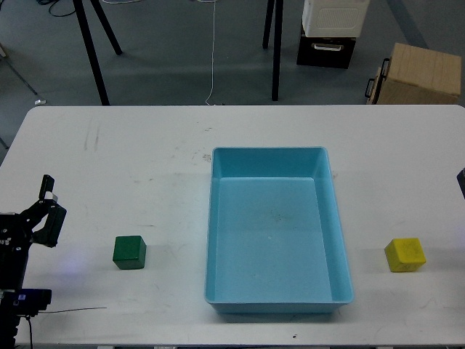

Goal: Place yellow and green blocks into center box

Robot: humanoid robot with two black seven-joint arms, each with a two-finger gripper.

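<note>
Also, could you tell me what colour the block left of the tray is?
Dark green block, clearest in the head view.

Light-blue tray [341,240]; green block [129,252]; yellow block [405,254].

The tray [279,231] lies on the table [145,160], right of its middle, reaching almost to the near edge. One block [129,252] lies left of the tray, the other block [405,254] right of it, near the right edge

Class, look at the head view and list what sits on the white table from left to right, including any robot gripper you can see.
Left gripper → green block → light-blue tray → yellow block.
</note>
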